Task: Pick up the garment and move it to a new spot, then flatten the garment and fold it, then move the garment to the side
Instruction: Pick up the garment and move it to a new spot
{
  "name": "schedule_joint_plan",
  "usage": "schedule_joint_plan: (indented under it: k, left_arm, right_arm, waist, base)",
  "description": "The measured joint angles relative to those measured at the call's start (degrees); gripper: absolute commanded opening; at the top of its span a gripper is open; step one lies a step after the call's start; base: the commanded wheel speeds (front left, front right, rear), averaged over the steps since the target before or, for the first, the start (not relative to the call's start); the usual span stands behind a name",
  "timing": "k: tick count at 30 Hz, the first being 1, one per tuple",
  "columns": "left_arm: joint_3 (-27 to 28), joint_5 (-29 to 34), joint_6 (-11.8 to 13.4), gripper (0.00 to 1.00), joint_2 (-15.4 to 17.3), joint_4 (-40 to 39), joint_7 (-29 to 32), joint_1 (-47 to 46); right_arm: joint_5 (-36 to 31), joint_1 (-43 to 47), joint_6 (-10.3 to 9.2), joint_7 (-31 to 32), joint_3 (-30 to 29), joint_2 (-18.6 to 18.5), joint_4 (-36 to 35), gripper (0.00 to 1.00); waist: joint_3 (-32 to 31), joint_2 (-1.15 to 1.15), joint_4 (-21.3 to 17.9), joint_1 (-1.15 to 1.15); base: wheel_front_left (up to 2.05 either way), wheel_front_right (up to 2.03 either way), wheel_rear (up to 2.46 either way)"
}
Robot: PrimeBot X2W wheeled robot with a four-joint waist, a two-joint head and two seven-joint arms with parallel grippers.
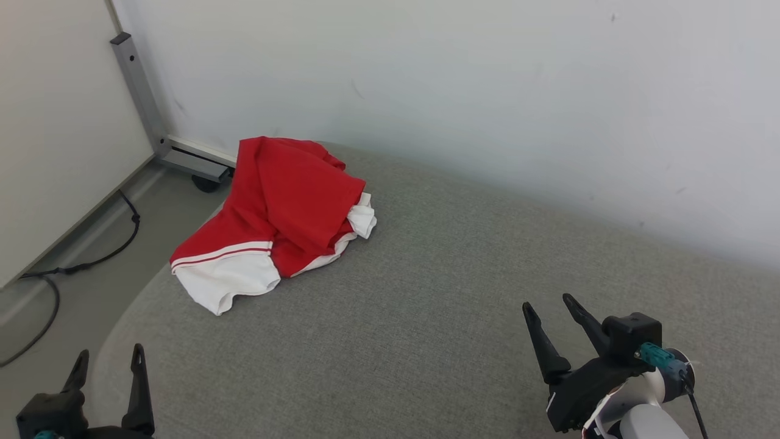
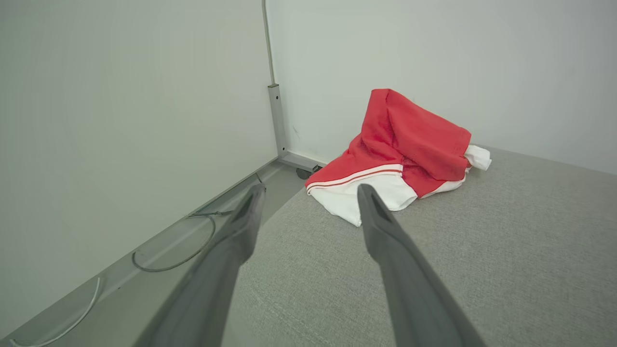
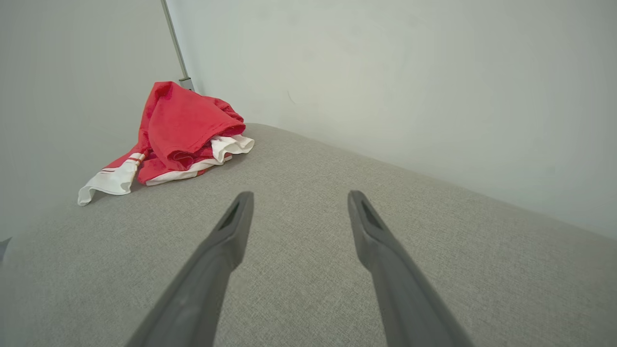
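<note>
Red cloth with white trim and a thin red stripe, the garment (image 1: 277, 207) lies crumpled in a heap at the far left corner of the grey fabric-covered surface (image 1: 426, 292). Its white hem lies toward the left edge, and its far side is close to the pale wall (image 1: 487, 79).

The left jaws stand released and hold nothing. Their dark fingers (image 1: 139, 378) are spread over the near left corner, well apart from the garment. The right jaws are likewise released and empty, with their fingers (image 1: 539, 341) parted above the near right part of the surface, farther from the heap.

Beyond the left edge, a black cable (image 1: 91, 262) trails over the floor (image 1: 97, 292). A grey metal post (image 1: 137, 85) rises from a wheeled foot just behind the garment.
</note>
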Motion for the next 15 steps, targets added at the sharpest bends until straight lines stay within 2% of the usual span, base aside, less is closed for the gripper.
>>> schedule_joint_plan:
  k: [6, 15]
  left_arm:
    - [0.05, 0.0, 0.77, 1.0, 0.19, -0.98, 0.56, 0.69]
    - [0.25, -0.58, 1.42, 1.0, 0.27, -1.83, 0.27, 1.14]
  right_arm:
    - [0.31, -0.05, 0.0, -0.07, 0.87, 0.01, 0.1, 1.0]
    - [0.42, -0.73, 0.0, -0.07, 1.63, 0.0, 0.4, 1.0]
  waist:
    - [-0.55, 0.0, 1.88, 0.0]
    - [-0.21, 0.0, 2.31, 0.0]
  base:
    - [0.0, 0.0, 0.0]
    - [0.0, 0.0, 0.0]
